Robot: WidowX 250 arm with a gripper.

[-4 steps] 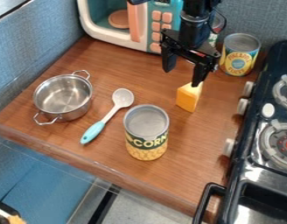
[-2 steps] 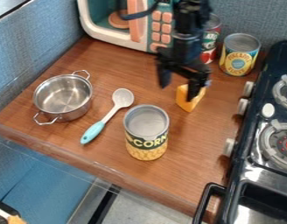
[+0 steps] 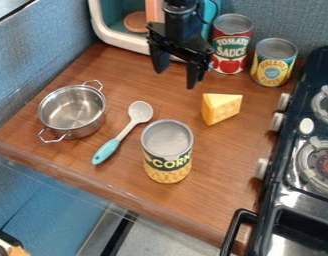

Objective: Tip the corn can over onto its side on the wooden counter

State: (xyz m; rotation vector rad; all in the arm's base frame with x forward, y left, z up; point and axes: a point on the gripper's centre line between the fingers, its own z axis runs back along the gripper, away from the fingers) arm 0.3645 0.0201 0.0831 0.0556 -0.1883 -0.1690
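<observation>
One tomato-labelled can [image 3: 230, 44] near the open gripper [image 3: 175, 78]

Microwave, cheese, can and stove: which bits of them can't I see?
All in the camera view:
- Microwave: its buttons, behind the arm and tool; its top, cut off by the top edge.
- Cheese: its back and bottom, hidden by its own front.
- Front can: its inside, hidden by its walls and top.
- Stove: its right side, cut off by the right edge.
</observation>
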